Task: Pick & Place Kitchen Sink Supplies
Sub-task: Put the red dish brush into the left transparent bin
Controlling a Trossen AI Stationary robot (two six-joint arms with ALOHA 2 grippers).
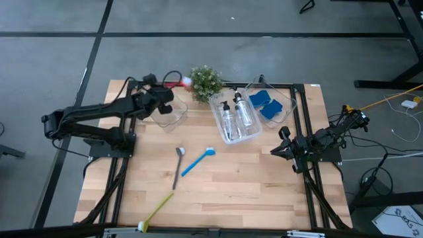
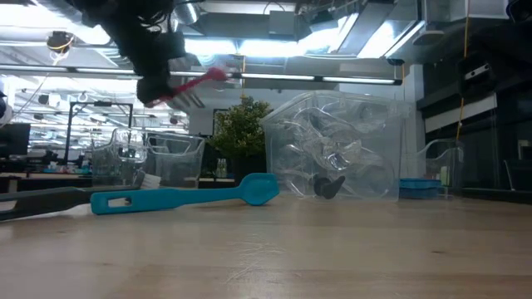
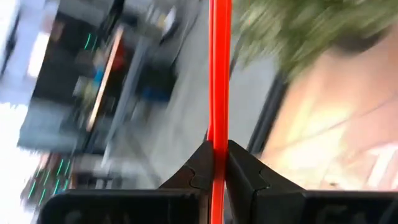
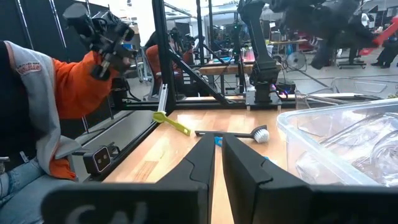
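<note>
Above rear-left bin [image 1: 169,116], left tool [image 3: 219,163] clamps red brush [image 3: 219,74] (no legible writing); right tool [image 4: 217,163] nearly closed, empty.

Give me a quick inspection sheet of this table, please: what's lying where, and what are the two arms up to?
Surface: wooden table inside a dark frame.
Job's things: grey brush, blue brush and yellow-green brush lie loose on the wood; two pump bottles lie in the middle bin; blue sponges sit in the right bin; red brush is held in the air.
Clutter: potted plant at the far edge; an empty-looking clear bin below the left arm.
Grippers: left gripper shut on the red brush; right gripper rests at the right edge, fingers nearly together, holding nothing.
Cables: yellow and white cables on the floor.
Surroundings: a person in an orange sleeve beside the table.
</note>
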